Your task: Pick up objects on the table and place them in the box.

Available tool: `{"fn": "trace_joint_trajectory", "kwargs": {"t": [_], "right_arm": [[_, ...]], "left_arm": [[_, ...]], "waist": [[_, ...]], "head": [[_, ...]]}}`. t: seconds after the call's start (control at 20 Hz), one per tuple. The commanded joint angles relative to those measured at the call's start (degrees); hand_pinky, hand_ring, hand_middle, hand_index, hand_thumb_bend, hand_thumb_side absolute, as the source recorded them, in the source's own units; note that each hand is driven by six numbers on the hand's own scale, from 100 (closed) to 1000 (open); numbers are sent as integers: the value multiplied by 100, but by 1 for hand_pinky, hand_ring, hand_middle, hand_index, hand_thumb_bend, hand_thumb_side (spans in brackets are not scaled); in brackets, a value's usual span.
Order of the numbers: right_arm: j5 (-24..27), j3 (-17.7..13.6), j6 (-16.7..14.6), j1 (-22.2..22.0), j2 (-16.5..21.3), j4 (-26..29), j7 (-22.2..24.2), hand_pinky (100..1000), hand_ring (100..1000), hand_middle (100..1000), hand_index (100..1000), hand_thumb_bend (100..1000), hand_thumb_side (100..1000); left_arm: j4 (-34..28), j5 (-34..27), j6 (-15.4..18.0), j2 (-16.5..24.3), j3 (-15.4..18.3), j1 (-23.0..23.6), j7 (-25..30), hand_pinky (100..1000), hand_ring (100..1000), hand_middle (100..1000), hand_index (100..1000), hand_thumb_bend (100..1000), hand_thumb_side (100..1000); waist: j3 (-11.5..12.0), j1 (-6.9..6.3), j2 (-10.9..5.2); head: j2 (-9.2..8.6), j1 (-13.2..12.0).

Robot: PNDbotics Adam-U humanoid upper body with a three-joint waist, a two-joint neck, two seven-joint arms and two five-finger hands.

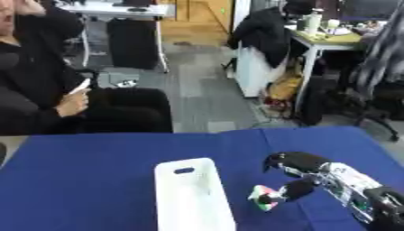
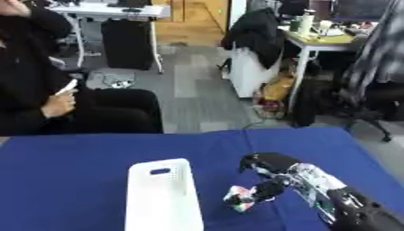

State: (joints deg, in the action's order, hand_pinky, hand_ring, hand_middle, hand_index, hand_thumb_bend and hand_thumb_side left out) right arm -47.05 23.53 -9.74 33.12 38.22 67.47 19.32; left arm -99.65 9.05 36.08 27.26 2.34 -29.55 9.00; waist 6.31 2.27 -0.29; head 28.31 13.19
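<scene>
Pickup step is proceeding: right hand (image 1: 304, 173) fingers are open at the multicoloured object (image 1: 264, 197) right of the white box (image 1: 192, 198); grasping, lifting and carrying over its rim likely comes next.

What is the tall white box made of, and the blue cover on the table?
The tall white box looks like plastic: smooth, evenly white, with rounded corners and a moulded handle slot near the top. The blue table cover seems to be cloth: matte, without shine, lying flat over the edge. Neither is certain from the look alone.
</scene>
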Motion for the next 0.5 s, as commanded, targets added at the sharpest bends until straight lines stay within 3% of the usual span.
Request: {"fn": "trace_joint_trajectory", "kwargs": {"t": [0.05, 0.5], "right_arm": [[-74, -34, -43, 88, 229, -6, 127, 941, 958, 889, 838, 800, 1000], [-811, -2, -389, 233, 322, -137, 461, 1000, 1000, 927, 785, 812, 1000]], "left_arm": [[-42, -56, 20, 164, 32, -91, 9, 509, 600, 452, 719, 138, 798], [-39, -63, 24, 165, 25, -89, 27, 509, 600, 451, 719, 137, 798]], "waist": [[-4, -11, -78], [3, -4, -81]], "head": [[-49, 78], [-45, 29]]}}
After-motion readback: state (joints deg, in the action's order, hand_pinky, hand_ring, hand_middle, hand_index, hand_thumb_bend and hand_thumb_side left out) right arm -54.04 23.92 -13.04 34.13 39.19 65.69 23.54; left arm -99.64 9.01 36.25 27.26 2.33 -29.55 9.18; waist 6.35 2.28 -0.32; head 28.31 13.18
